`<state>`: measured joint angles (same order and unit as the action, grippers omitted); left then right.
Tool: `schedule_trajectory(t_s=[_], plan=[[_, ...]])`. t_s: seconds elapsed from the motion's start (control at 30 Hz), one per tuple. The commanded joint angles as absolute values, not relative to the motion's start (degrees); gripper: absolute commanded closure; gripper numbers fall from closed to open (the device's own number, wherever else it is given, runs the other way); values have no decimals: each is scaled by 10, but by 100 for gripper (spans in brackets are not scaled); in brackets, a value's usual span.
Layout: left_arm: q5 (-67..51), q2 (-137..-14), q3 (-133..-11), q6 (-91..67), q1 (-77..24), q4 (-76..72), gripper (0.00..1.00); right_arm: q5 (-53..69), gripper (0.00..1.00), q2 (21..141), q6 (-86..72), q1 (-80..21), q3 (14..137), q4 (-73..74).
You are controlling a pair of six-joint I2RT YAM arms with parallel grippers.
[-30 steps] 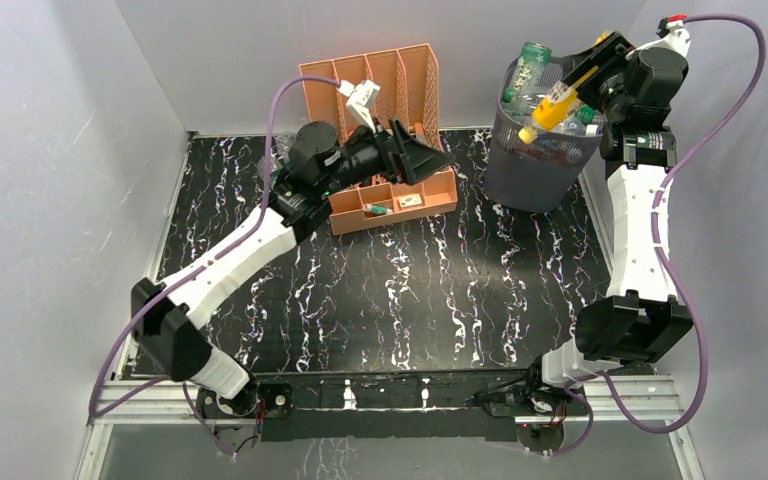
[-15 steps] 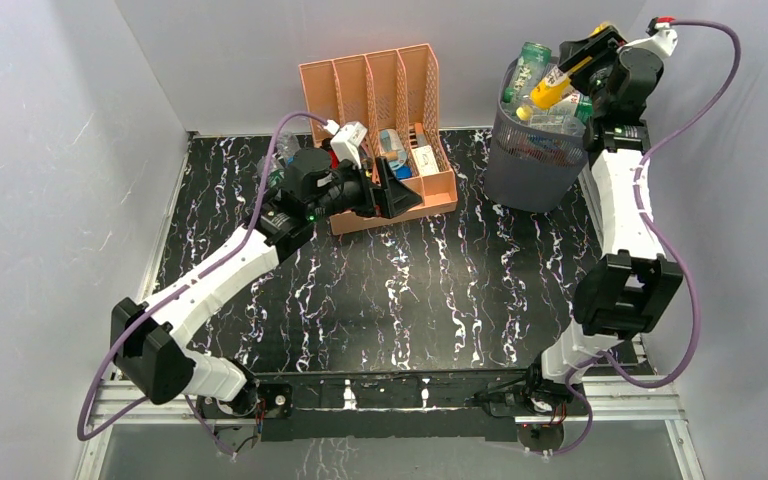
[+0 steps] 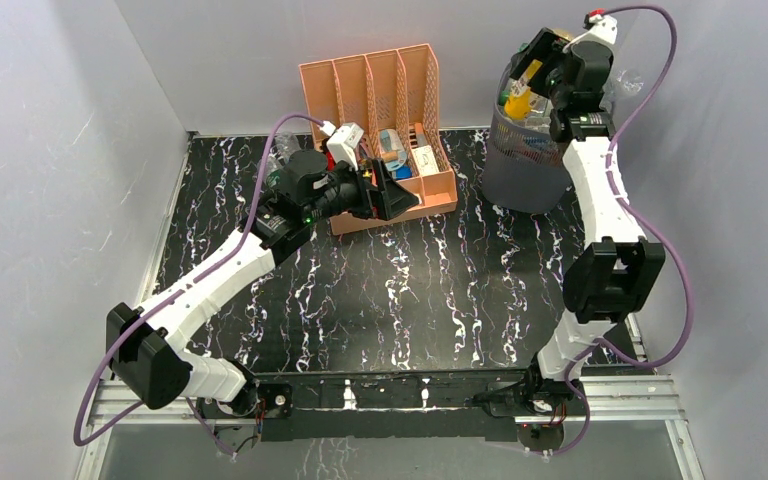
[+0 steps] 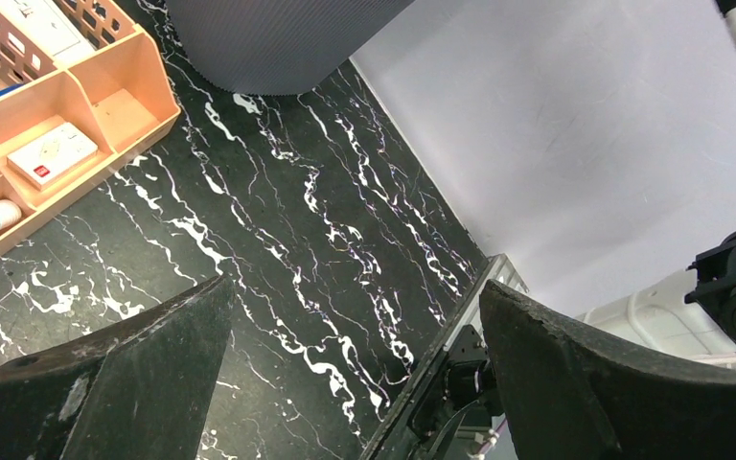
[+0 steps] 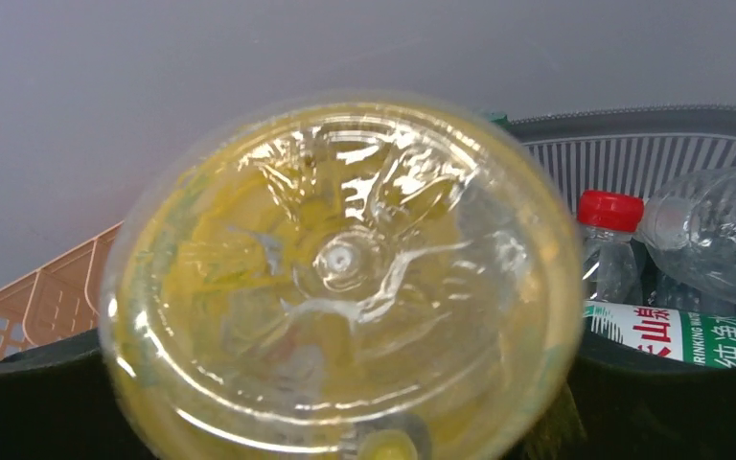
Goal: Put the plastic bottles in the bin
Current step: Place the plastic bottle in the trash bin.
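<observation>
The bin (image 3: 520, 175) is a dark grey mesh basket at the back right, and its base (image 4: 278, 38) shows in the left wrist view. My right gripper (image 3: 535, 75) hangs over its mouth, open, fingers wide apart. A yellow bottle (image 3: 517, 100) is below it, cap down. In the right wrist view its blurred base (image 5: 345, 278) fills the frame between the fingers of the right gripper (image 5: 345, 402). Inside the bin's rim (image 5: 652, 120) lie a red-capped bottle (image 5: 610, 211), a clear one (image 5: 719, 230) and a green-labelled one (image 5: 690, 335). My left gripper (image 3: 405, 195) (image 4: 355, 297) is open and empty above the table.
The peach organizer (image 3: 380, 80) stands at the back centre, right behind the left gripper, with small items in its front tray (image 4: 105, 96). A clear bottle-like thing (image 3: 285, 150) lies partly hidden behind the left arm. Grey walls close in both sides.
The right arm carried the yellow bottle left over the bin and tipped it cap down, then its fingers spread wide. The left arm drew back from the organizer, then held still.
</observation>
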<state>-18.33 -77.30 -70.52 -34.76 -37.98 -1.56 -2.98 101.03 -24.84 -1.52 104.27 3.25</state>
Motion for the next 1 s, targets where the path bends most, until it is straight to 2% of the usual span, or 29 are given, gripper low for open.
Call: schedule_trajectory(t_s=[0.0,0.23,0.33,0.8,0.97], plan=[[-182,-748,-700,-340,-377,-15,2,-79,2,1012,-215,-18,1132,113],[-185,-745,-697,-344,-377,-17,2,-136,2,1041,-216,-5,1270,285],[-185,-741,-696,-345,-377,-17,2,-114,2,1060,-236,31,1326,365],[-186,-730,-689,-352,-377,-18,2,-19,2,1016,-252,53,1228,323],[-180,-727,-687,-353,-377,-12,2,-24,2,980,-254,52,1197,315]])
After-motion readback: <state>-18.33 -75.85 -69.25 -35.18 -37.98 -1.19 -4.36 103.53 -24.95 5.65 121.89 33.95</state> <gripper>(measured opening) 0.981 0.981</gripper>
